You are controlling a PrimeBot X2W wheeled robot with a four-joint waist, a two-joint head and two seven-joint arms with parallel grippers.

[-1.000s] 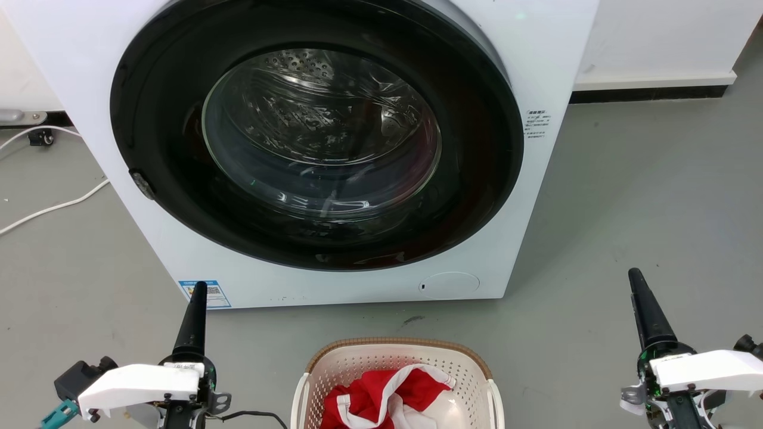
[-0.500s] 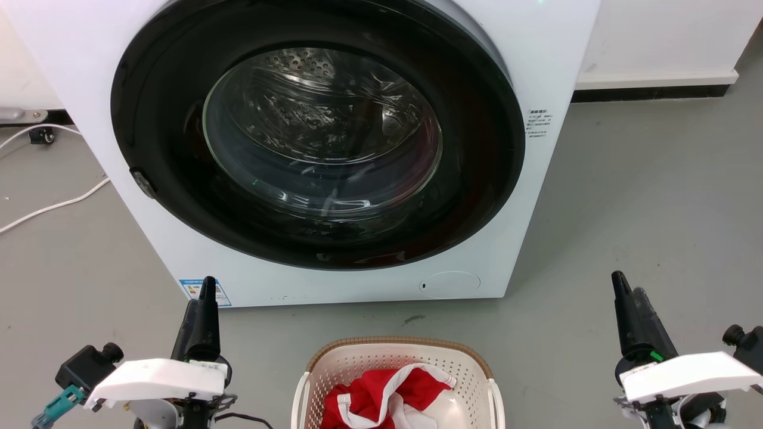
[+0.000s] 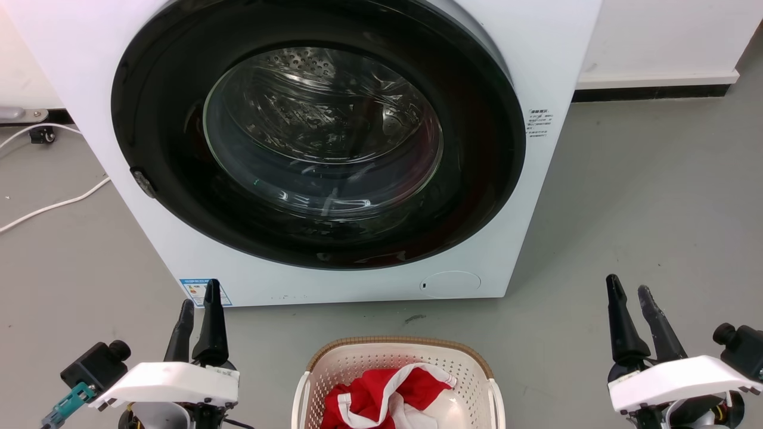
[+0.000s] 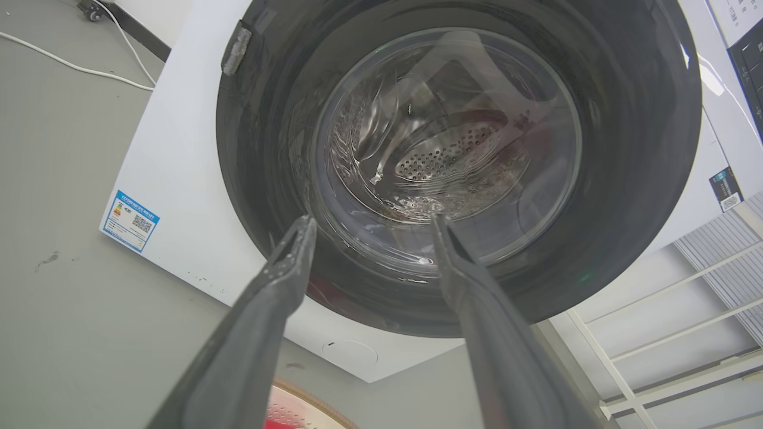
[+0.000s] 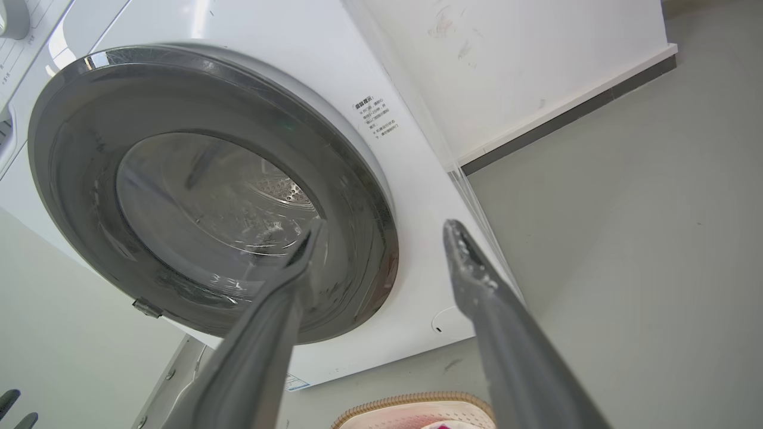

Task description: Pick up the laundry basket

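Both grippers now show parted fingers, and one second earlier each pair was already open. Left gripper [image 3: 199, 295] holds a moderate gap and grips nothing; right gripper [image 3: 627, 286] is in the same condition. Each points toward the far side, at the washing machine [image 3: 179, 250].

The laundry basket [image 3: 399, 342] stands on the floor [image 3: 626, 208] at near centre, between the two grippers and well apart from both. It sits just in front of the machine, whose door is shut, and contains a red-and-white garment [image 3: 381, 393].

Judgement: the flanking position and pre-opened fingers prepare a two-sided grasp, one gripper per side of the rim or handle. Contact is not yet made.
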